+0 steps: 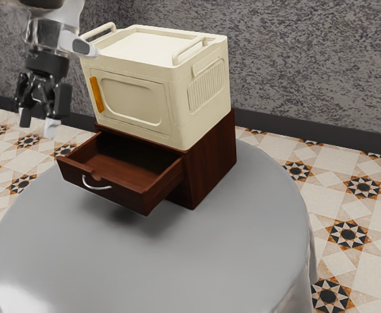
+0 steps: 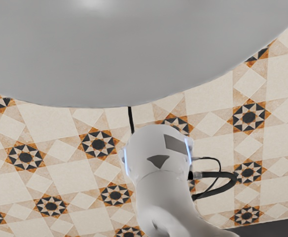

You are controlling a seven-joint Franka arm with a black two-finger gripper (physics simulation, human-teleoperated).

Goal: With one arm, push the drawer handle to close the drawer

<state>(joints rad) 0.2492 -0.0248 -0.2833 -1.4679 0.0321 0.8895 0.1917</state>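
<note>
My gripper (image 1: 38,124) hangs at the exterior view's upper left with its two fingers apart and nothing between them. It is above and off to the exterior view's left of the dark red-brown drawer (image 1: 126,172), touching neither drawer nor handle. The drawer stands pulled out of its wooden cabinet (image 1: 209,163), its inside visible. A curved silver handle (image 1: 96,187) is fixed on the drawer's front panel.
A cream box (image 1: 138,104) with an orange latch and top rails rests on the cabinet. Both stand on a round grey table (image 1: 243,254). In the wrist view, the table (image 2: 119,54) borders the tiled floor and white robot base (image 2: 159,153).
</note>
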